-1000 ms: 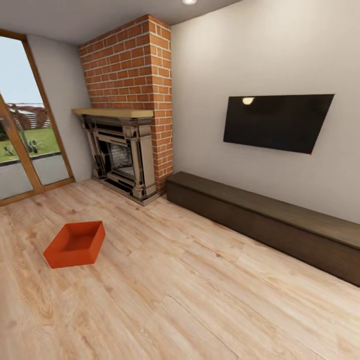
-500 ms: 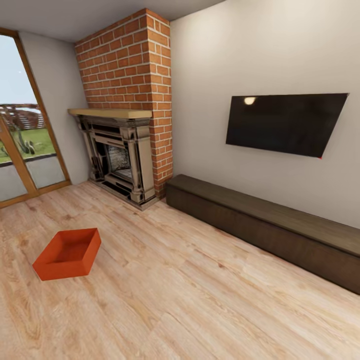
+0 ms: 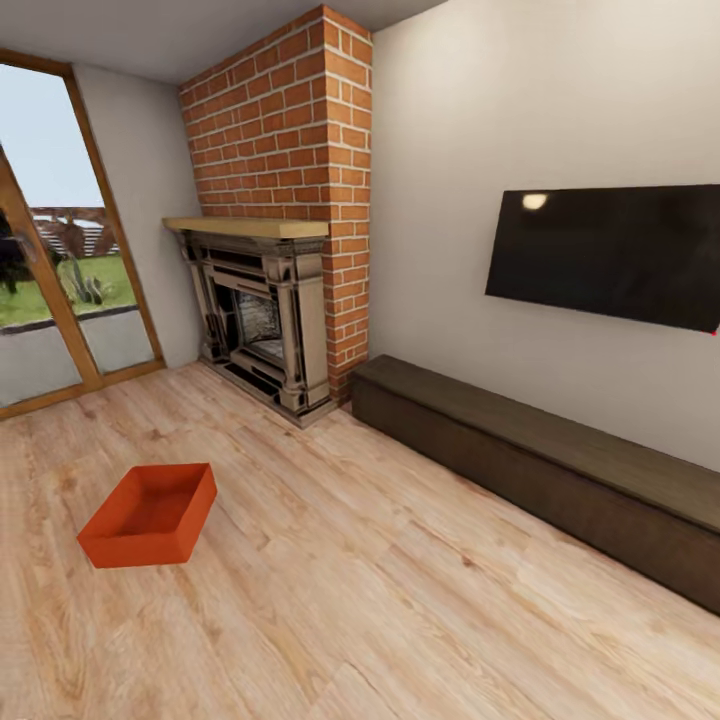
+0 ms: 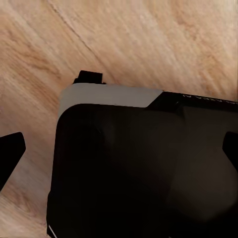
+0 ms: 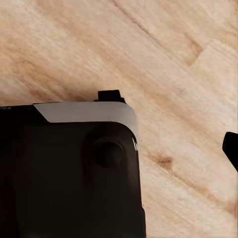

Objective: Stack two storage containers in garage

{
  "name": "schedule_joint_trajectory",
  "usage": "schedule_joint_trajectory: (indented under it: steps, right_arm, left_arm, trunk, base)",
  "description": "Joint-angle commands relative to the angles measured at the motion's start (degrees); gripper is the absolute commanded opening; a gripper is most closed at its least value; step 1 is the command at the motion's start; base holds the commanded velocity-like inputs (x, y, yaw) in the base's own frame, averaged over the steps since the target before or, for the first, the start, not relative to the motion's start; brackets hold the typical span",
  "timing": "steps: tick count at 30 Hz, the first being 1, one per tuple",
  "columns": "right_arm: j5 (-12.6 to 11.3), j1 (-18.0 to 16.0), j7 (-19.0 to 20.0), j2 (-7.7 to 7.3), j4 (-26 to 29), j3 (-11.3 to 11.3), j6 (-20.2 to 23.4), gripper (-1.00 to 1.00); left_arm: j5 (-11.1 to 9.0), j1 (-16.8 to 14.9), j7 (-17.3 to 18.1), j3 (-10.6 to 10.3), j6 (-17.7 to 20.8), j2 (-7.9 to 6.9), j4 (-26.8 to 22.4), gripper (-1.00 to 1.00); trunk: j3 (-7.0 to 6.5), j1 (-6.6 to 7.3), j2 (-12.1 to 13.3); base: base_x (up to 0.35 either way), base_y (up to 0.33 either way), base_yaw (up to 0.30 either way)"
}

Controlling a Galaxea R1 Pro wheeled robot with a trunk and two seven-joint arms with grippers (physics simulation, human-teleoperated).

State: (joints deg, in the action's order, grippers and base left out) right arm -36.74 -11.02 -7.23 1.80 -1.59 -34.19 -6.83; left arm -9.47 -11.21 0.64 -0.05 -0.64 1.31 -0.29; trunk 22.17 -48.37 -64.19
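Note:
One orange-red storage container (image 3: 150, 514) lies open-top on the light wood-plank floor (image 3: 380, 600) of the living room, at the left of the head view, in front of the brick fireplace (image 3: 270, 320). It is empty, and the second container is out of view. In the left wrist view my left gripper (image 4: 119, 151) hangs open over the robot's dark body, its fingertips (image 4: 11, 152) far apart. In the right wrist view my right gripper (image 5: 119, 148) is open too, with one fingertip (image 5: 231, 148) at the frame's edge above the planks.
A long dark low bench (image 3: 540, 470) runs along the right wall under a black wall screen (image 3: 610, 250). Wood-framed glass doors (image 3: 60, 300) stand at the far left. Bare plank floor stretches between the container and the bench.
The whole head view has shifted, so the camera has moved; the fireplace, screen and container sit a little further right in the picture. The container itself has not moved on the floor.

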Motion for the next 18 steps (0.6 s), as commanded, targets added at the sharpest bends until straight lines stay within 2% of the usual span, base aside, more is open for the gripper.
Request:
schedule_joint_trajectory:
  steps: [1, 9, 18]
  right_arm:
    - [-0.44, -0.06, -0.03, 0.05, -0.17, -0.44, -0.29, 1.0]
    - [-0.44, -0.06, -0.04, -0.06, -0.17, -0.44, -0.29, 1.0]
    - [-0.44, -0.06, 0.03, -0.13, -0.17, -0.44, -0.29, 1.0]
  left_arm:
    - [-0.46, -0.04, 0.07, -0.04, -0.1, 0.01, 0.04, 1.0]
    - [-0.46, -0.04, 0.07, -0.04, -0.08, 0.01, 0.03, 1.0]
    - [-0.46, -0.04, 0.07, -0.04, -0.07, 0.03, 0.03, 1.0]
  trunk:
    - [0.06, -0.03, -0.03]
    - [0.06, -0.03, -0.03]
    - [0.06, -0.03, -0.03]
  base:
    - [0.323, 0.0, 0.266]
    - [0.323, 0.0, 0.247]
    - [0.323, 0.0, 0.028]
